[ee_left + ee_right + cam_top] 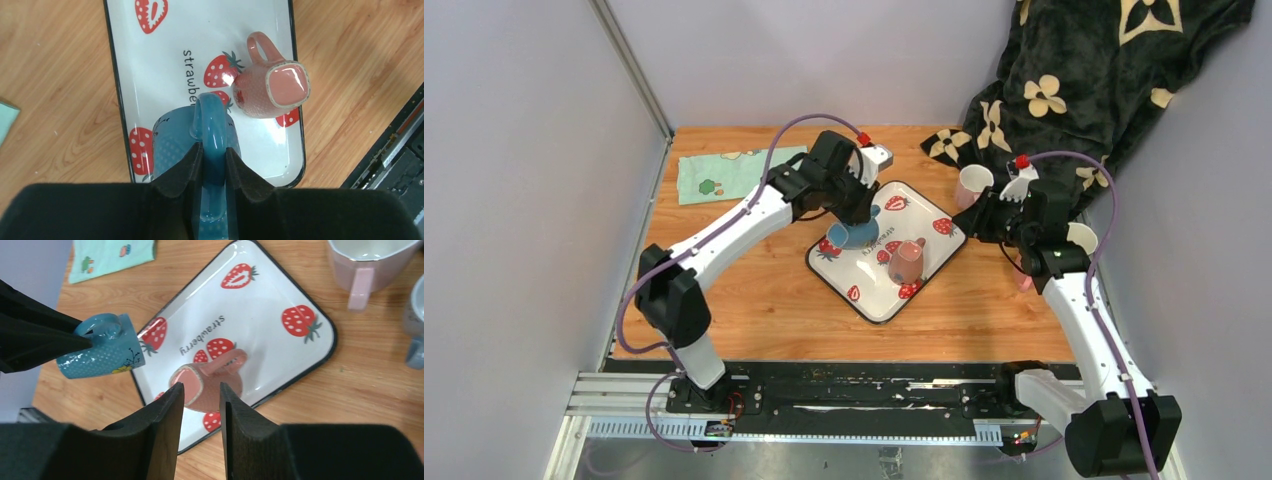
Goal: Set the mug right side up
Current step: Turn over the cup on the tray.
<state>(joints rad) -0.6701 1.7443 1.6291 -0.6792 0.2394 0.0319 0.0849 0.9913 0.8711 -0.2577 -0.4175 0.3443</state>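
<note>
A blue dotted mug [856, 234] hangs tilted on its side over the left corner of the strawberry tray [865, 309]. My left gripper [214, 155] is shut on its handle [210, 117], fingers pinching the loop from both sides. In the right wrist view the blue mug [100, 353] lies nearly level, just off the tray [270, 340]. A salmon-pink mug [908, 261] stands upside down on the tray, its glazed base [286, 85] facing up. My right gripper [201, 390] hovers over the tray's right edge, open and empty, above the pink mug [210, 385].
A pale pink mug [974, 183] stands upright on the wood past the tray, and a grey-white mug [1081, 238] sits by my right arm. A green cloth [724, 172] lies at the back left. A dark flowered blanket [1074, 80] drapes over the back right corner.
</note>
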